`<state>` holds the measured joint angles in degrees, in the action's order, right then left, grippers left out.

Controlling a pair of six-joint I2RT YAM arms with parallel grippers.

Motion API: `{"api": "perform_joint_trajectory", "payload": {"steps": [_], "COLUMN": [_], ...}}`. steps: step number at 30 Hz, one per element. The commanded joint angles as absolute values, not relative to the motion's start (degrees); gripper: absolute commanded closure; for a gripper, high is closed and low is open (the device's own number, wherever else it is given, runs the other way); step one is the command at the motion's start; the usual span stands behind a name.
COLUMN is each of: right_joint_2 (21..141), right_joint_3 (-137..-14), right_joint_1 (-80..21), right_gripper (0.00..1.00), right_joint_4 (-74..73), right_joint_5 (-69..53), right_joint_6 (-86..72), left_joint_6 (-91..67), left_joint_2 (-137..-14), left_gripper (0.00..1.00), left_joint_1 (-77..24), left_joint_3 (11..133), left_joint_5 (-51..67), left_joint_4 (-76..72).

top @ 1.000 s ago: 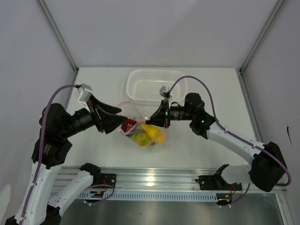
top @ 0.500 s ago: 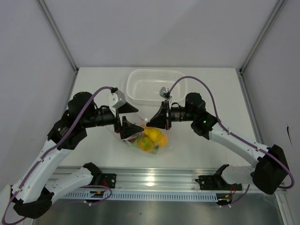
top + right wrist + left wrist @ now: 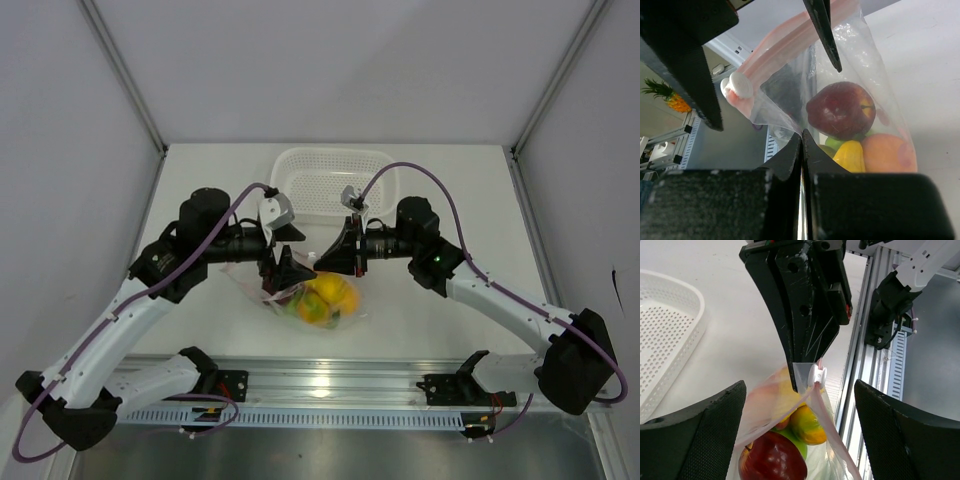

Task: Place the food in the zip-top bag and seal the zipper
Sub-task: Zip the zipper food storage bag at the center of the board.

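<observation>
Your top view sits high behind the arm bases, looking down and forward over the whole table (image 3: 470, 200), with the white basket (image 3: 310, 185) at the far side. Left wrist camera: close in, sighting between its own spread fingers (image 3: 695, 435) across the table, meeting the right gripper (image 3: 806, 374) head-on. Right wrist camera: nearer yet, sighting along its pressed-together fingers (image 3: 785, 165), facing back the other way. All three share the zip-top bag (image 3: 318, 300); your two wrist views take it from opposite sides.

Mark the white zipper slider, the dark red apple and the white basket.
white zipper slider (image 3: 816, 375), left wrist view, middle of the tab.
dark red apple (image 3: 840, 110), right wrist view, middle of its skin.
white basket (image 3: 315, 185), top view, bare perforated floor.
</observation>
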<state>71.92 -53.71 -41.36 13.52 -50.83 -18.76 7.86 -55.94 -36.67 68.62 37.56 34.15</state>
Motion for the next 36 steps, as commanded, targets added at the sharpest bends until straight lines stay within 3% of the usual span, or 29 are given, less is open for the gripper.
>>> {"api": "perform_joint_trajectory", "payload": {"steps": [1,4,11,14,15,16,17,19,24,30,36], "right_joint_2": [69.7,69.3,68.8,69.3,69.4,69.5,69.7,70.2,73.5,78.0,80.9], "right_joint_3": [-56.3,-56.2,-55.7,-56.4,-57.0,-57.5,-58.0,-59.6,-63.6,-67.9,-68.4], "right_joint_1": [-40.9,-40.3,-39.6,-39.7,-39.6,-39.6,-39.6,-39.5,-39.5,-40.0,-40.8], "right_gripper": [1.00,1.00,1.00,1.00,1.00,0.99,0.91,0.63,0.36,0.34,0.43], "right_joint_4": [15.5,15.2,14.4,13.3,12.1,11.2,10.2,7.5,2.1,1.3,6.3], "right_joint_5": [-52.3,-52.2,-53.3,-54.5,-54.9,-55.4,-56.4,-58.2,-64.9,-68.3,-68.4], "right_joint_6": [-18.1,-18.0,-17.6,-16.5,-16.0,-15.4,-14.1,-13.0,-9.5,-9.1,-12.0], "left_joint_6": [9.1,6.8,1.5,1.2,1.3,1.3,1.3,1.6,2.2,1.1,0.8], "left_joint_2": [-55.2,-53.6,-49.7,-50.2,-50.4,-50.7,-51.1,-51.6,-52.6,-52.9,-53.3], "left_gripper": [0.11,0.21,0.55,0.80,0.99,0.99,1.00,1.00,0.99,0.99,0.99], "left_joint_1": [-37.4,-37.4,-37.4,-37.3,-37.4,-37.4,-37.3,-37.4,-37.4,-37.4,-37.3], "left_joint_3": [67.5,64.9,59.9,60.6,62.0,62.4,62.8,65.3,68.6,69.1,69.1], "left_joint_5": [34.6,32.3,31.4,31.8,32.1,31.7,31.6,31.5,32.2,34.9,35.4], "left_joint_4": [34.5,35.3,36.0,36.5,36.7,37.1,37.5,38.1,39.3,38.4,38.7]}}
